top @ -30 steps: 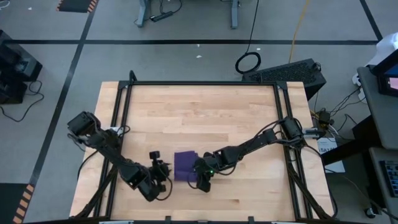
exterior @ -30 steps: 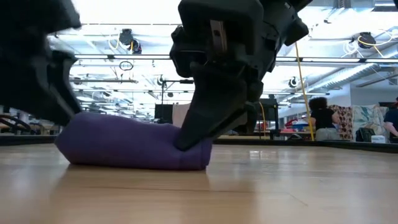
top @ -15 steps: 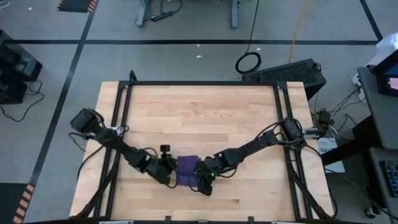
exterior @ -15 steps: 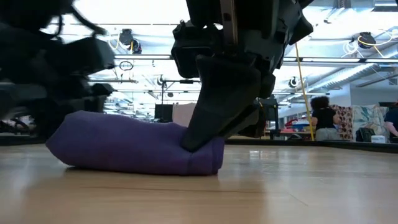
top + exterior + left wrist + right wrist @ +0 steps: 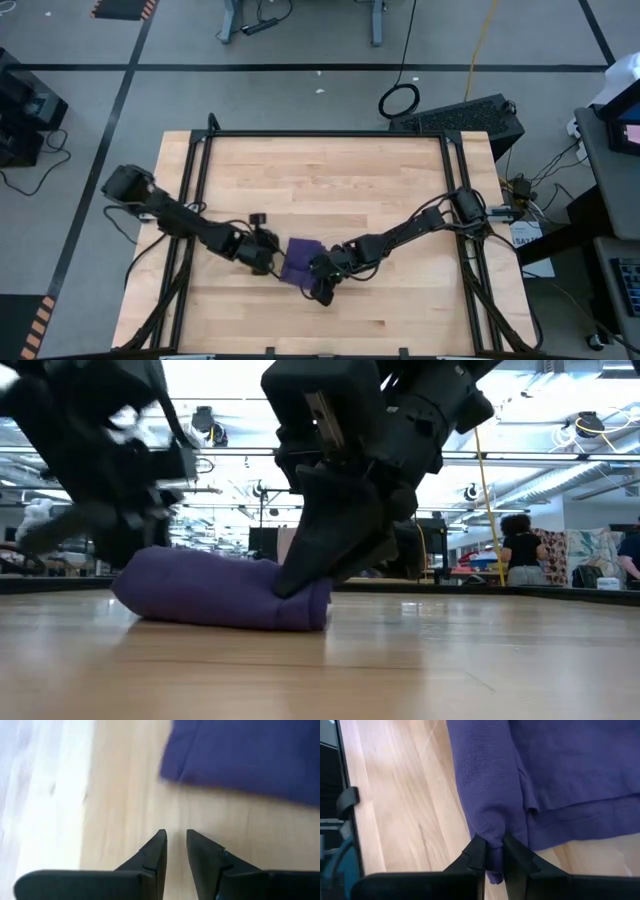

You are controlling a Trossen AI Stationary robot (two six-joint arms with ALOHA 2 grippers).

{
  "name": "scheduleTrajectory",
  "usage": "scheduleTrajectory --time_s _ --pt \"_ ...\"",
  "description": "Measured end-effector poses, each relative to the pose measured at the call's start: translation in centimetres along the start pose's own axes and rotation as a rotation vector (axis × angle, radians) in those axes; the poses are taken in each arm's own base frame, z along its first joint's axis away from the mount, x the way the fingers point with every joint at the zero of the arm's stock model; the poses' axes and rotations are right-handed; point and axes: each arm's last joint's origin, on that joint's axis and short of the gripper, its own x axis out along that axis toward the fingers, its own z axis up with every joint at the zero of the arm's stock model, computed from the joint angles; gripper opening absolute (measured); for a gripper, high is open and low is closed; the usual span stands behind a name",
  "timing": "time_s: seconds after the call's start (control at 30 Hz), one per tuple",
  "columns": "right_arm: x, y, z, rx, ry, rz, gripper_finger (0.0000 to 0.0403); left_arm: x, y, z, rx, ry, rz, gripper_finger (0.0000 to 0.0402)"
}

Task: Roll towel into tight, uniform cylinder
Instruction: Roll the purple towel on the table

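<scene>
Two grippers flank the purple towel (image 5: pixel 298 263), which lies bunched on the wooden table (image 5: pixel 320 180) near the middle of its near edge, its long axis running roughly from the left edge toward the right edge in the low view. The right gripper (image 5: pixel 491 851) is clenched on a rolled fold at the towel's right end, cloth pinched between its fingers and the tip pressing into the fold. The left gripper (image 5: pixel 175 840) sits just beside the towel's left end, apart from it: its fingers stand narrowly parted over bare wood with nothing between them, and the cloth's edge lies just ahead of the tips. Judging by this, the next roll hinges on the left gripper reaching forward to the near edge of cloth.
</scene>
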Motion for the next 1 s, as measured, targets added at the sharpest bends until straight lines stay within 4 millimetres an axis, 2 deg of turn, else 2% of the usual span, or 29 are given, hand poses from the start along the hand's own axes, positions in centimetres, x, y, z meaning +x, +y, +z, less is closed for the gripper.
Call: scheduleTrajectory --time_s 0.13,0.23,0.33,0.43,0.53,0.7,0.87,1.0 --pt "-0.1 -0.7 0.7 0.078 0.049 0.036 0.0029 -3.2 -0.2 -0.3 -0.134 -0.027 -0.054 0.0080" --pt "-0.1 -1.2 1.1 0.126 0.063 0.038 0.0029 -5.3 -2.6 0.6 -0.092 -0.204 -0.168 0.0080" --pt "-0.2 -1.4 1.4 0.132 0.063 0.037 0.0029 -6.6 -5.3 1.0 0.043 -0.376 -0.198 0.0080" --pt "-0.2 -1.6 1.6 0.127 0.064 0.039 0.0029 -6.3 -7.4 0.4 0.195 -0.438 -0.107 0.0083" --pt "-0.2 -1.6 1.6 0.127 0.064 0.039 0.0029 -4.7 -8.8 -0.7 0.282 -0.401 -0.040 0.0103" --pt "-0.2 -1.6 1.6 0.120 0.060 0.035 0.0029 -2.5 -9.8 -1.3 0.343 -0.387 0.043 0.0162" --pt "-0.2 -1.6 1.6 0.112 0.056 0.033 0.0029 -2.4 -10.3 -0.7 0.396 -0.467 0.111 0.0205" --pt "-0.2 -1.6 1.6 0.111 0.056 0.033 0.0029 -2.5 -10.4 -0.6 0.420 -0.475 0.118 0.0212"
